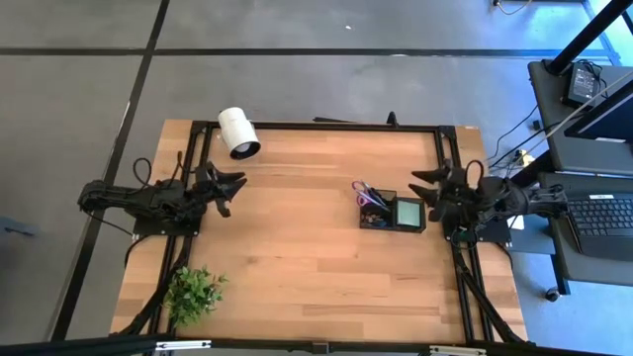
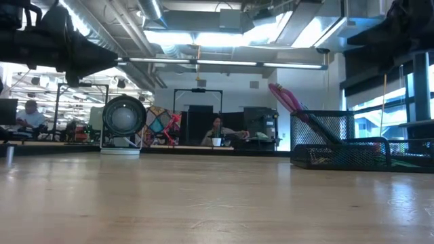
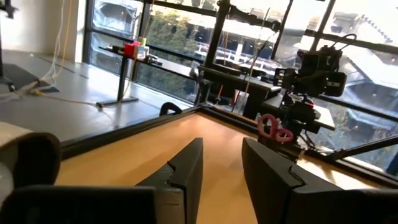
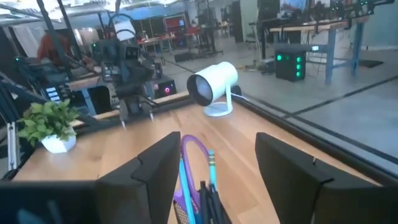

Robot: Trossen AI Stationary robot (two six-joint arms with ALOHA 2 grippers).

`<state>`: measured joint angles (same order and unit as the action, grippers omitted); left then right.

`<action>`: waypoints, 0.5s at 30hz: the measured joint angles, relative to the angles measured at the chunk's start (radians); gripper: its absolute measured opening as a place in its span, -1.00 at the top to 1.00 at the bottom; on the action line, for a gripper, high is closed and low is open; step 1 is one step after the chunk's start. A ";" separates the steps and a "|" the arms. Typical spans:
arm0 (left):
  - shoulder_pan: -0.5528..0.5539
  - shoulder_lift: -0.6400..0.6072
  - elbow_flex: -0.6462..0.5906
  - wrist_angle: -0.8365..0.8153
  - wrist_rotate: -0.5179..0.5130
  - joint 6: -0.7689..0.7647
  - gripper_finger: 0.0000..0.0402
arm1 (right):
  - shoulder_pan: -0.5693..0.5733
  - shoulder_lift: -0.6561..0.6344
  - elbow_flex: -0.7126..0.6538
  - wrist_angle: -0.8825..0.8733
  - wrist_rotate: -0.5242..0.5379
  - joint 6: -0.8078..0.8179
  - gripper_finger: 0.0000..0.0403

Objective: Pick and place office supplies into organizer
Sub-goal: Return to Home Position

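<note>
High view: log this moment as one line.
left gripper open, empty, at left side | right gripper open, empty, beside black mesh desk organizer | purple-handled scissors, light green notepad inside organizer

Black mesh organizer [image 1: 393, 213], upright on the surface [image 1: 297, 247], right of centre in the high view; its taller compartment is at the left end, with lower ones to the right. Purple-handled scissors [image 1: 368, 195] stand handles-up in the taller compartment, leaning toward the upper left. Light green notepad [image 1: 408, 211] fills the right-hand compartment. Grey-green pen [image 4: 211, 163] stands beside the scissors.
</note>
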<state>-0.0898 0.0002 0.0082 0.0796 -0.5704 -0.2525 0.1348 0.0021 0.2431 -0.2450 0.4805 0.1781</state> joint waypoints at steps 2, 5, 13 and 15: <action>0.000 0.000 0.000 0.000 -0.009 0.034 0.47 | 0.000 0.000 -0.029 0.048 0.000 -0.026 -0.05; 0.000 0.000 0.000 0.000 -0.013 0.064 0.48 | 0.000 0.000 -0.072 0.136 0.000 -0.053 -0.05; 0.000 0.000 0.000 0.000 -0.013 0.065 0.48 | 0.000 0.000 -0.155 0.236 0.000 -0.089 -0.05; 0.000 0.000 0.000 0.000 -0.013 0.065 0.47 | 0.000 0.000 -0.159 0.235 -0.005 -0.079 -0.05</action>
<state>-0.0898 0.0006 0.0082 0.0795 -0.5838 -0.1879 0.1349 0.0017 0.0838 -0.0095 0.4756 0.0989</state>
